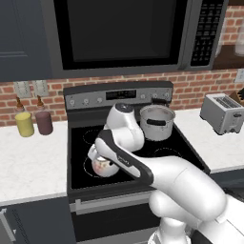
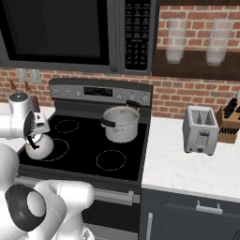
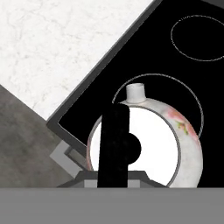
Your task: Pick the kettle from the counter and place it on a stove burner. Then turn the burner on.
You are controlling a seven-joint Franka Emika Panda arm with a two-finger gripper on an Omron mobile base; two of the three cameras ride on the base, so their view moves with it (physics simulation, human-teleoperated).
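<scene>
The gripper is closed tight on the kettle by its thin black handle. The kettle looks light, hard, smooth and breakable.

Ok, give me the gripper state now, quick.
Gripper: jaws shut on the kettle handle, over the large stove burner.

kettle: glossy white (faint pink florals) | stove burner: black glass
</scene>
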